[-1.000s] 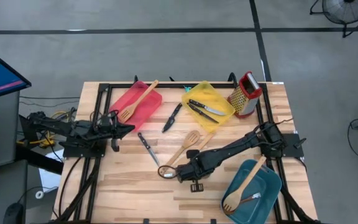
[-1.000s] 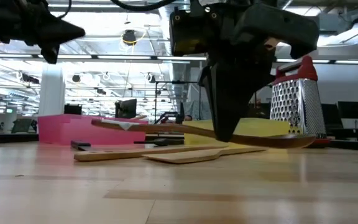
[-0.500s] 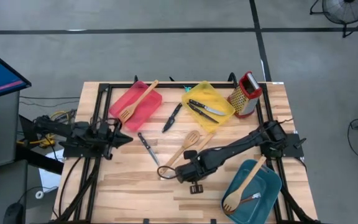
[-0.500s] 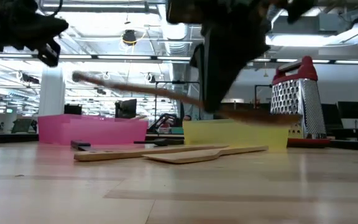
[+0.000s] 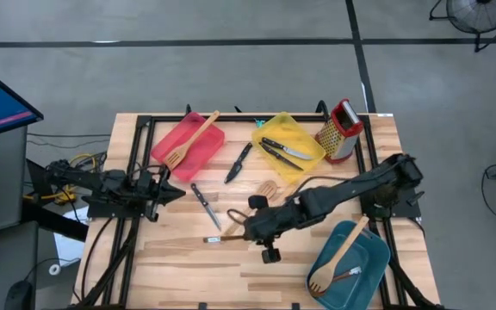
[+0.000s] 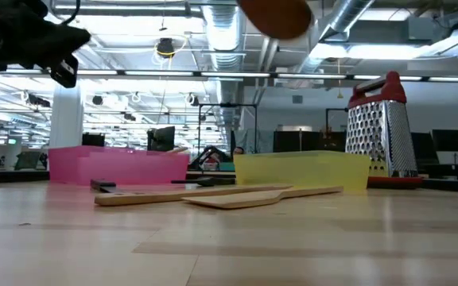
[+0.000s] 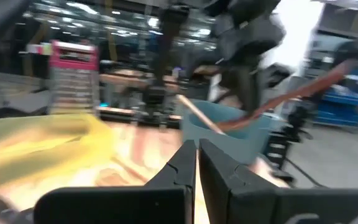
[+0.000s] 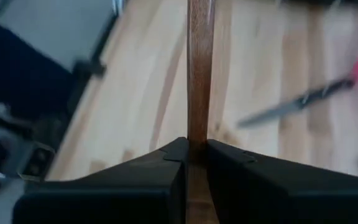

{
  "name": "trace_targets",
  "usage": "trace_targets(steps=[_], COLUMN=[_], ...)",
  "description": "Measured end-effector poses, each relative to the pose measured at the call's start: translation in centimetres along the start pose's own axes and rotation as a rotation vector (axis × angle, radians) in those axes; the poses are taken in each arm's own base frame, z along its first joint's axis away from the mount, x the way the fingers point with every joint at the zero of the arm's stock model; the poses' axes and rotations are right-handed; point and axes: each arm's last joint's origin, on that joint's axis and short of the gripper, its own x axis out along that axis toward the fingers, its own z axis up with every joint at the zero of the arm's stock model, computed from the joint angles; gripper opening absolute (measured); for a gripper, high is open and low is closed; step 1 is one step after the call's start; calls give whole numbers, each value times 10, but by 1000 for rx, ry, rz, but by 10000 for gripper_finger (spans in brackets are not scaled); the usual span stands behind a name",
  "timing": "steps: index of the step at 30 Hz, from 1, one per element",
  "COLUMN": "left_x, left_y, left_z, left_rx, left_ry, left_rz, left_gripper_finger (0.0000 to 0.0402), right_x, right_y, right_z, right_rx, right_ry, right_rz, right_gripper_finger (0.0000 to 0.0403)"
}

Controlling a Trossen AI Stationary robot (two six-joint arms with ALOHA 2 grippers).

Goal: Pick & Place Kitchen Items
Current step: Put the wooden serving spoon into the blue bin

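While the right tool (image 5: pixel 246 226) is clamped on a wooden-handled spoon (image 8: pixel 200 74) raised above the table (image 5: pixel 179 263) centre, the left tool (image 5: pixel 177 193) rests fully closed at the left edge. No readable labels are visible.

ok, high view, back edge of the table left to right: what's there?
red tray holding a wooden turner → loose black-handled knife → yellow tray with two knives → box grater.

Grey concrete floor (image 5: pixel 231 77) with dark seams, pedestal fan (image 5: pixel 476 17) in the corner – ceiling ducts (image 6: pixel 356 20), strip lights overhead
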Motion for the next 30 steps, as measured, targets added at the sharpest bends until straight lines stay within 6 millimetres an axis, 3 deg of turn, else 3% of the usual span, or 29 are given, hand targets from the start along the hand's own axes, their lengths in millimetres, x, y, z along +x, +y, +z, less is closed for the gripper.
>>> trace_targets(steps=[9,17,23,30], left_x=[0,0,0,0], left_y=[1,1,1,1], left_z=[0,0,1,1], left_rx=[-1,-1,-2,-3], left_ry=[-8,-9,-11,-16], left_rz=[45,48,47,46], left_gripper_finger=[6,8,8,8], right_x=[-60,-109,-132,-135], right_y=[-4,10,24,31], right_z=[34,53,60,60], right_rx=[-73,-181,-270,-307], right_ry=[-326,-608,-752,-778], right_rz=[16,116,173,182], right_gripper_finger=[35,35,35,35])
